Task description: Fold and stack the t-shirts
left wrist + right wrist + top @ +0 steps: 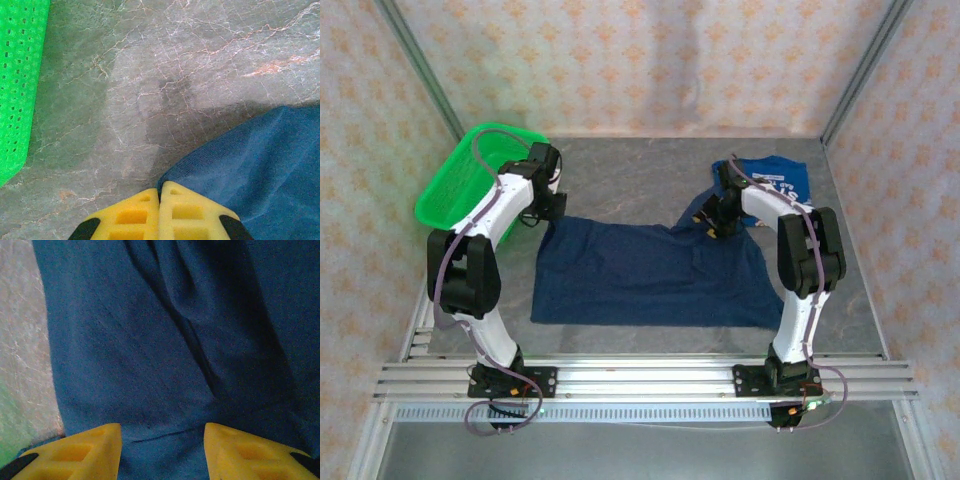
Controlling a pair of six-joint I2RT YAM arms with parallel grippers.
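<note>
Now left gripper (160,190) pinching far-left corner of navy t-shirt (650,275); right gripper (161,432) hanging spread over its far-right corner. Cloth seeming soft, limp, light: corner pinches likely holding best.

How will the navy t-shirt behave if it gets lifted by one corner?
Probably floppy: the navy t-shirt lies flat with soft creases, so it should drape and sag rather than hold shape. Likely light for its spread, being thin cloth. If pushed, it may bunch on the table rather than slide.
</note>
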